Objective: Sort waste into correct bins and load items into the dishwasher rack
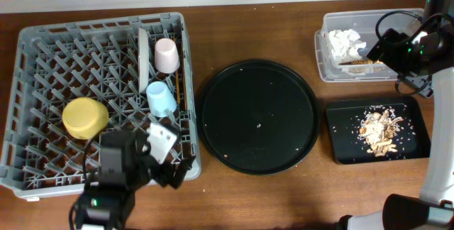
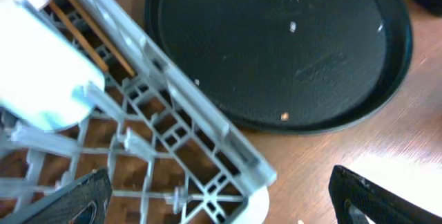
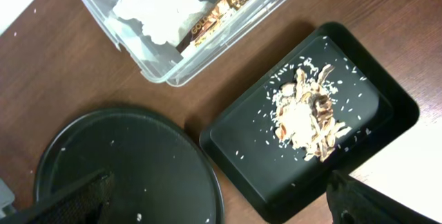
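Looking down from overhead: dishwasher rack at the worktop's left, loaded with yellow bowl, upright plate, pink cup, blue cup and chopsticks along its right wall. Napkins and wrapper in the clear tub; food scraps in the black rectangular tray. Left gripper over the rack's near right corner, right gripper above the tub.

Turning to the left wrist: jaws spread wide, gripping nothing, straddling that corner.

Turning to the right wrist: jaws likewise wide and empty.

Judging from this: apparently the closing step, nothing left loose. Next, probably only lifting both arms clear without snagging the rack.
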### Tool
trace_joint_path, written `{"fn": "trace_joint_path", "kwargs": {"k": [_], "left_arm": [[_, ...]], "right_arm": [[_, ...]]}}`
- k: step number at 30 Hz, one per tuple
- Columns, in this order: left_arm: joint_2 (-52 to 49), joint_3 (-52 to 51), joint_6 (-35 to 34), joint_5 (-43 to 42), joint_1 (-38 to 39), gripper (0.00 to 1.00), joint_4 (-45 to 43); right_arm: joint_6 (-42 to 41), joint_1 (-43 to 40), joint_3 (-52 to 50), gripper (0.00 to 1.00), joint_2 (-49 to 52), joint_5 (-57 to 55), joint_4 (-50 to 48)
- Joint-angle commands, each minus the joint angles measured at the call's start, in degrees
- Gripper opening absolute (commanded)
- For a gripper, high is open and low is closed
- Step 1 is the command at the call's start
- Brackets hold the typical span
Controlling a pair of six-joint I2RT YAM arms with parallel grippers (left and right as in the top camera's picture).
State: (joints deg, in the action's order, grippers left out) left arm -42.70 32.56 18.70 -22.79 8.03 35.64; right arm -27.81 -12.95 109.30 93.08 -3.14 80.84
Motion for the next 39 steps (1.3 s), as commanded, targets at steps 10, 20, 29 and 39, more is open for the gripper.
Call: {"fn": "trace_joint_path", "kwargs": {"k": [10,20,29,39], "left_arm": [[28.3,-25.1,-14.0,14.5,0.1,0.99,-24.7],[38.2,-32.1,-25.3,21.0,-6.0,0.99,-31.1],[42.4,-32.0,-25.1,21.7,-10.7,0.99,-31.0],[42.4,-32.0,-25.1,21.7,-10.8,0.99,-31.0]], "right_arm": [[0.5,-0.1,0.5,0.99,0.2,-0.3,-0.1],[0.5,-0.1,0.5,0.99,0.2,-0.3,-0.1],[0.5,-0.1,0.5,0.99,0.2,-0.3,-0.1],[0.5,-0.1,0.5,0.99,0.2,-0.4,-0.1]]}}
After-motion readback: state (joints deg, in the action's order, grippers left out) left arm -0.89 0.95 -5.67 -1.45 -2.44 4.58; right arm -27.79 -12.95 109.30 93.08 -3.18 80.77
